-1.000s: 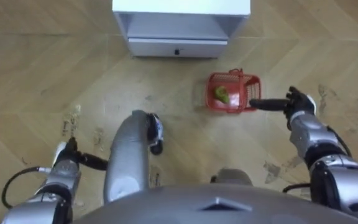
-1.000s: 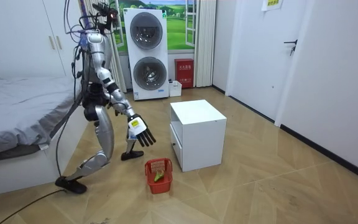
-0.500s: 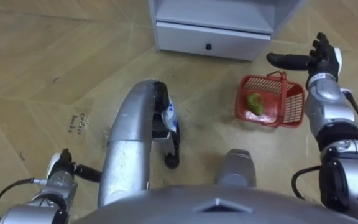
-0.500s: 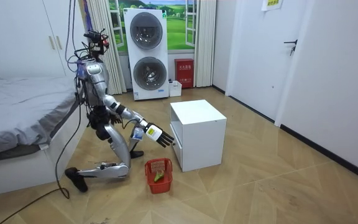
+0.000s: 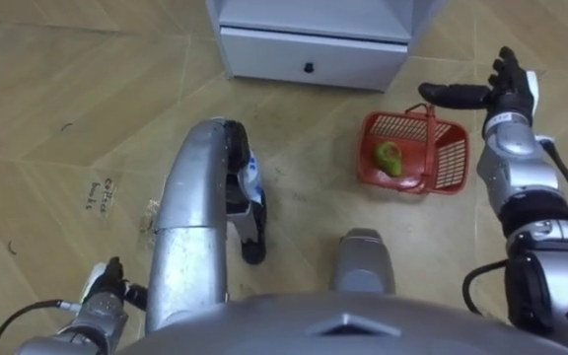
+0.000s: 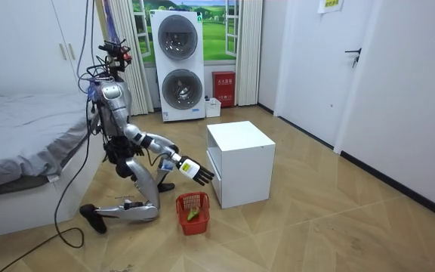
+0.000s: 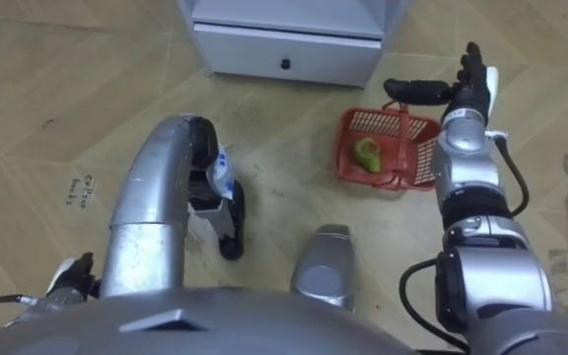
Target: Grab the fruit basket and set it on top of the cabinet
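Robot kneels beside basket (image 5: 452,164) on the floor
Right hand (image 5: 507,91) flat open, empty, hovering above the far rim. Basket likely light, stiff mesh, so grip the thin arched handle (image 5: 429,128).

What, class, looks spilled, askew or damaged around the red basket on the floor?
Nothing stands out. The red basket sits upright on the floor by the white cabinet, its green fruit inside, nothing spilled; the drawer is shut. The right hand hovers open above it.
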Controlling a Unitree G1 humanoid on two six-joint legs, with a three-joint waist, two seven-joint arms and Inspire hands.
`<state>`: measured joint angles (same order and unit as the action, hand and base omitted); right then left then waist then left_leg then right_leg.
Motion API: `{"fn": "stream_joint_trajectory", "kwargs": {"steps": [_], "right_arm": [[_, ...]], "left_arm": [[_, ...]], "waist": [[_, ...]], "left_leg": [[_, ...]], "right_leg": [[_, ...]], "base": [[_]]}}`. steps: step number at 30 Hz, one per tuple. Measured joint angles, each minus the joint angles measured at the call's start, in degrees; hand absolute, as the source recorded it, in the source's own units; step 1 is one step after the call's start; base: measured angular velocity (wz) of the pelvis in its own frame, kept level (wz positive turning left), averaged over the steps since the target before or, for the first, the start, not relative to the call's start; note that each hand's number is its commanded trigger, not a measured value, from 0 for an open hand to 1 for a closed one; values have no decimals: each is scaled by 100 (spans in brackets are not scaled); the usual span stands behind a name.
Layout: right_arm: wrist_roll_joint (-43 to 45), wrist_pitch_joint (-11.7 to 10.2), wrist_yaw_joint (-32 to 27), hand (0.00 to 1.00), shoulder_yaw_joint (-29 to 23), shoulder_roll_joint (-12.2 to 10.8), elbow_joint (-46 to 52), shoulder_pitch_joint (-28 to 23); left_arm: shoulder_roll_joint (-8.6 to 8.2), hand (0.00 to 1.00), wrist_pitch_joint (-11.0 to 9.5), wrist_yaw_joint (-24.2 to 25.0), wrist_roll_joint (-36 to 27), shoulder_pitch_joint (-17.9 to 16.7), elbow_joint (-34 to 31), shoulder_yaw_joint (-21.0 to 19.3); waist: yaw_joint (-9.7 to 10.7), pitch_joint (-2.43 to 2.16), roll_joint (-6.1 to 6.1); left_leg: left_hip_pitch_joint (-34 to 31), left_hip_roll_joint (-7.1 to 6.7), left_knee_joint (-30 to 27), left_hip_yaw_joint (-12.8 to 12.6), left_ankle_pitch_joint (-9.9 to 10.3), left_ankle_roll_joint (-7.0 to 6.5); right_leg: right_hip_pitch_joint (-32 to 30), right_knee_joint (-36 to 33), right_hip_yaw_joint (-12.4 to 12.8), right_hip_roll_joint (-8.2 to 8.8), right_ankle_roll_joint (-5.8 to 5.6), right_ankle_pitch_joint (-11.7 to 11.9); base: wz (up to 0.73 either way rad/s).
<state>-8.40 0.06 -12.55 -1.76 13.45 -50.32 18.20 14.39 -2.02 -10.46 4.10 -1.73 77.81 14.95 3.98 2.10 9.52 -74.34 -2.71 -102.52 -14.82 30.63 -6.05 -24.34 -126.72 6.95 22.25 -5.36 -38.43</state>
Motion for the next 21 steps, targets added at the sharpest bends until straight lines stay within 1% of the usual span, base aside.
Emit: {"fn": "stream_joint_trajectory", "kwargs": {"steps": [1,2,3,4,5,7,9,11,13,15,17,19,20,21], "right_arm": [[-1,-2,-10,0,76,-3,-3,2],[0,-3,-9,0,109,5,-7,12],[-3,-6,-7,0,139,0,-81,97],[-9,-6,4,0,246,-30,-86,95],[-14,-6,10,0,307,-37,-90,95],[-16,-4,21,0,434,-51,-99,97],[-26,-6,21,0,433,-29,-99,123],[-32,-6,20,0,436,-2,-102,126],[-20,-6,20,0,440,50,-158,125],[-10,-6,21,0,446,76,-286,125],[-11,-5,22,0,455,79,-377,123],[-31,-1,24,0,494,92,-487,116],[-32,-1,31,0,517,102,-515,116],[-58,0,52,0,555,122,-571,116]], "left_arm": [[5,0,7,4,2,11,-2,69],[-4,0,9,16,3,28,-7,100],[-116,0,12,67,11,64,-21,105],[-160,0,12,141,9,80,-21,115],[-176,0,12,168,2,85,-22,137],[-229,0,16,303,2,79,-23,235],[-262,0,9,369,-9,82,-25,337],[-280,0,5,401,-9,87,-26,346],[-279,0,4,406,-12,143,-39,456],[-280,0,0,402,-10,154,-89,548],[-280,0,0,403,-10,163,-92,597],[-279,0,5,403,-12,154,-91,607],[-279,0,5,403,-13,155,-95,632],[-280,0,12,407,-18,134,-124,766]], "waist": [[10,6,12],[15,24,1],[-30,57,-110],[-16,49,-131],[0,55,-119],[34,53,-124],[35,51,-130],[33,50,-136],[50,57,-209],[36,36,-266],[36,47,-323],[20,38,-388],[12,49,-408],[-1,58,-454]], "left_leg": [[-77,7,-80,5,-10,84],[-126,17,-123,25,-19,130],[-229,105,-136,128,-65,238],[-299,103,-80,158,-129,348],[-317,102,-52,172,-156,387],[-322,104,9,252,-206,478],[-325,101,19,300,-214,503],[-327,93,16,329,-213,512],[-359,86,20,341,-215,521],[-396,89,21,335,-214,523],[-429,95,21,329,-216,527],[-498,102,24,329,-230,551],[-510,102,25,331,-235,559],[-528,102,29,333,-242,569]], "right_leg": [[3,-165,29,-45,33,-67],[-19,-239,32,-54,40,-110],[-145,-331,83,-208,74,-125],[-254,-395,103,-246,86,-132],[-286,-414,106,-263,98,-138],[-333,-426,84,-339,94,-147],[-367,-428,89,-372,95,-147],[-367,-426,111,-391,95,-148],[-400,-426,68,-393,93,-149],[-445,-435,77,-384,86,-152],[-485,-451,88,-380,83,-154],[-579,-482,95,-385,84,-155],[-595,-490,102,-391,85,-156],[-614,-493,105,-395,85,-157]], "base": [[5],[-7],[-13],[-15],[0],[0],[-5],[-6],[5],[2],[0],[0],[0],[0]]}}
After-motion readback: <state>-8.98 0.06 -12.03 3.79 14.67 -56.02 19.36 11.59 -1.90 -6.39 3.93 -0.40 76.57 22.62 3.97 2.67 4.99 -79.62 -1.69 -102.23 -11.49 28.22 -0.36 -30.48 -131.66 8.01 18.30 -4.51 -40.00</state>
